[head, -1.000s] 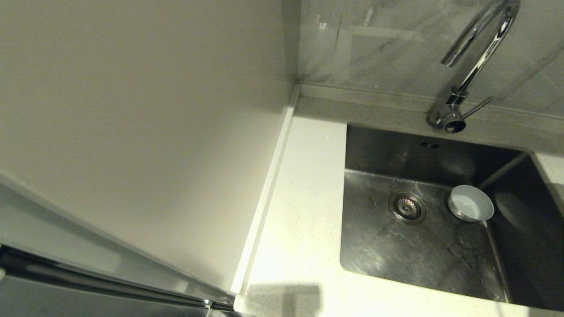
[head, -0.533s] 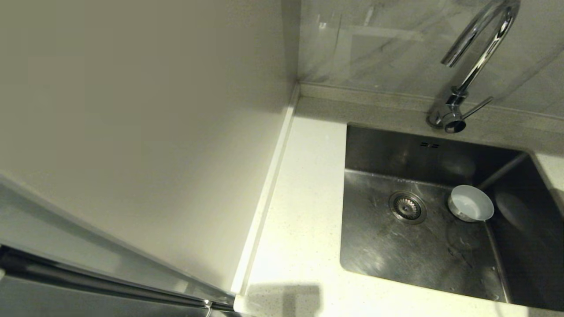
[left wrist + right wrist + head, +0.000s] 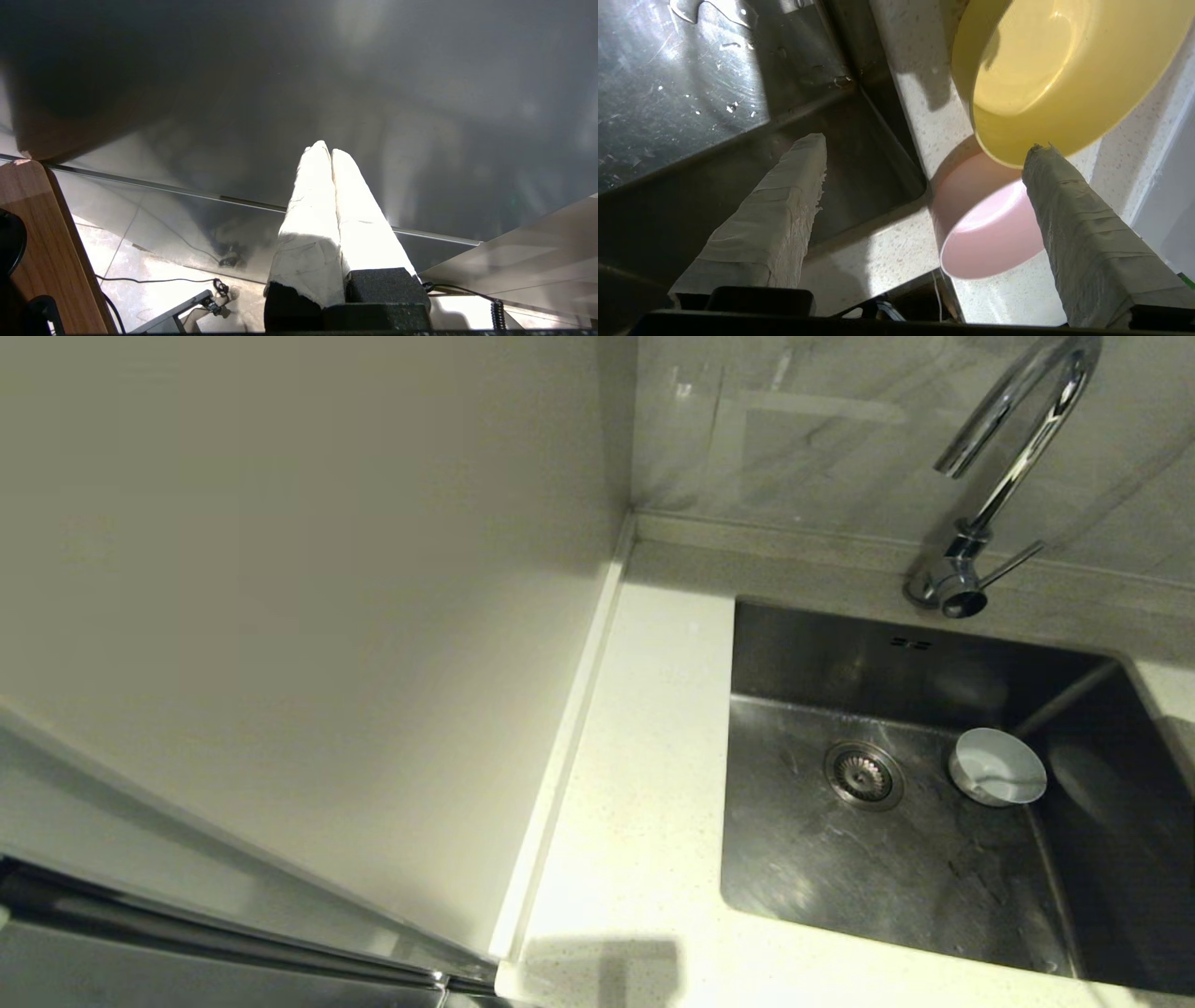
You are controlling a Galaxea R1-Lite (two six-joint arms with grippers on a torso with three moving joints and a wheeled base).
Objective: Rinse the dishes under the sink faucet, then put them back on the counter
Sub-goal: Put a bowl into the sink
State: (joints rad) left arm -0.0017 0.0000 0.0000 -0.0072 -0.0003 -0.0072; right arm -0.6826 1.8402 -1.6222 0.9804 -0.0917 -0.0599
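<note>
Over counter corner, right gripper (image 3: 924, 149) wide, empty

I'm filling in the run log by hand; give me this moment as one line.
right tool: open, over counter by pink bowl, yellow bowl | white bowl: in sink | left tool: shut, parked

You see a white bowl (image 3: 997, 766) upright in the sink (image 3: 840, 868) beside the drain; yellow bowl (image 3: 1059, 70) and pink bowl (image 3: 990, 228) sit touching on the tabletop (image 3: 878, 261).
</note>
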